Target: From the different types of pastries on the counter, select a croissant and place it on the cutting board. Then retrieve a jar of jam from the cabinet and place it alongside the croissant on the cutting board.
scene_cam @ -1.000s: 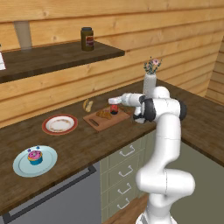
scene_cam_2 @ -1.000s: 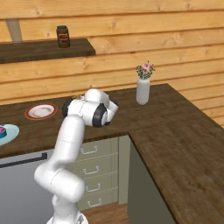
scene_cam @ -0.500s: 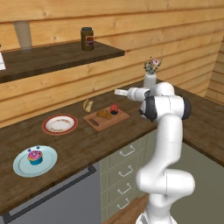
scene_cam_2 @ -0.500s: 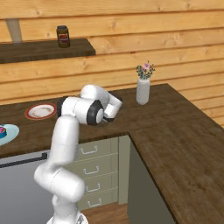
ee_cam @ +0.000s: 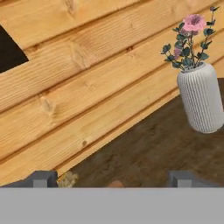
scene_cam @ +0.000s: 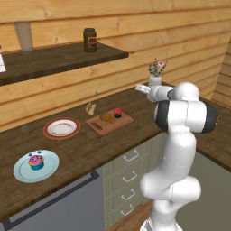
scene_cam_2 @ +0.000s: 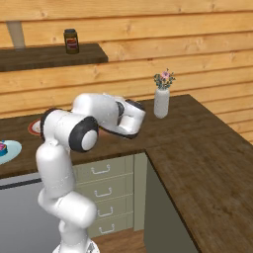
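— Where do the croissant (scene_cam: 107,117) and the jar of jam (scene_cam: 117,112) sit?
— Both on the cutting board (scene_cam: 109,123), side by side; the croissant near the middle, the red jar just to its right; the board lies on the dark wood surface (scene_cam: 85,151), with a red-rimmed plate (scene_cam: 61,128) to its left and a pink cupcake (scene_cam: 36,161) on a pale blue plate (scene_cam: 36,166) nearer the front edge.
— And the jaws?
— The gripper (ee_cam: 113,178) holds nothing; its two tips stand wide apart, raised above the surface near the wall planks; a white ribbed vase (ee_cam: 201,99) of flowers stands off to one side.
— The shelf?
— A dark brown jar (scene_cam: 90,40) on the wall shelf (scene_cam: 58,57).
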Robot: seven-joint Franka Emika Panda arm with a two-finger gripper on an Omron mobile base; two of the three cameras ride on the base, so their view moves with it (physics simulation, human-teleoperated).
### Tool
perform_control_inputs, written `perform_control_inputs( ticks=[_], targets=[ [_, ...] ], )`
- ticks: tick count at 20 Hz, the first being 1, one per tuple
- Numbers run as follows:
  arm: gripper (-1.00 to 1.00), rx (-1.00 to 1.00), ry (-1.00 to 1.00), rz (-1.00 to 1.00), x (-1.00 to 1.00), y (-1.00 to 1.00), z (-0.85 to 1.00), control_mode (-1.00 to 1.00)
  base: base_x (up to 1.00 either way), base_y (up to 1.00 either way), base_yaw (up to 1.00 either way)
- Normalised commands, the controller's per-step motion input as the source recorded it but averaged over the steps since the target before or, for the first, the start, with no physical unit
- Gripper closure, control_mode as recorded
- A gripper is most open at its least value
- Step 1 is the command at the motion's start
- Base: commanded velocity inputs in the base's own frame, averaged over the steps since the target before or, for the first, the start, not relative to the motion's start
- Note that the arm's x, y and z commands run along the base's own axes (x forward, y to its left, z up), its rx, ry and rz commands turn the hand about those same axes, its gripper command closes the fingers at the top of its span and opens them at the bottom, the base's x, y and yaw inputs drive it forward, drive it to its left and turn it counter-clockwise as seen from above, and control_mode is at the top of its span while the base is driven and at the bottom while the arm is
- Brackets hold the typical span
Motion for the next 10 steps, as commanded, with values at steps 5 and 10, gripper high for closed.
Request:
perform_control_inputs(
  ticks=[5,10],
  targets=[
    [-1.00,0.16,0.00,-0.24,-1.00,-0.64,0.67,-1.00,0.00,0.00,0.00],
    [-1.00,0.06,-0.04,-0.33,-1.00,-0.31,0.65,-1.00,0.00,0.00,0.00]
  ],
)
